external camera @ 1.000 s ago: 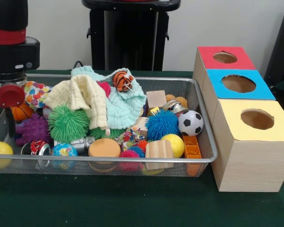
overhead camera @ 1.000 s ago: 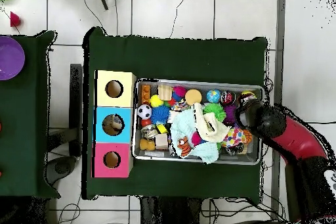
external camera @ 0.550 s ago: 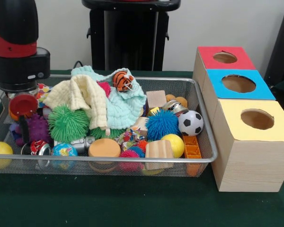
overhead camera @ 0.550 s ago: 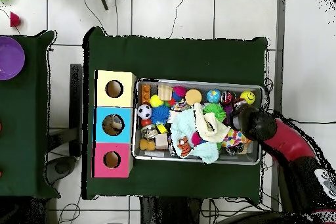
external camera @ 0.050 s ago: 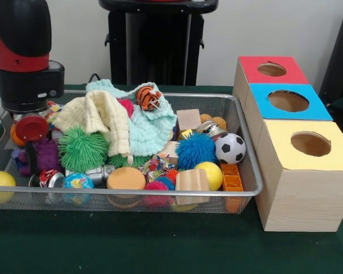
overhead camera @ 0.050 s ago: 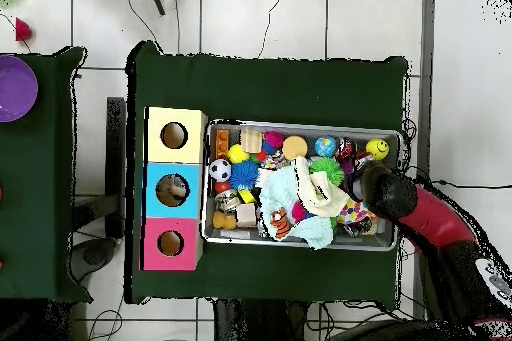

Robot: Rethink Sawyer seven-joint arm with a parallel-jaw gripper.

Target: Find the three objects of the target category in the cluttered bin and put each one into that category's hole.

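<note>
We see the gripper (external camera @ 0.050 s ago: 31,149) low in the bin (external camera @ 0.050 s ago: 240,191) by the purple ball (external camera @ 0.050 s ago: 46,153); its opening we cannot tell; the boxes (external camera @ 0.050 s ago: 300,165) stand beside the bin

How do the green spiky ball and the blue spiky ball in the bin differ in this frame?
The green spiky rubber ball sits toward the arm's end of the wire mesh bin, against the cream knitted cloth. The blue spiky rubber ball sits toward the boxes' end, beside the black-and-white soccer ball. The green one looks slightly larger. The blue one lies clear of the cloths. Both are round, covered in soft spikes, and untouched.
</note>
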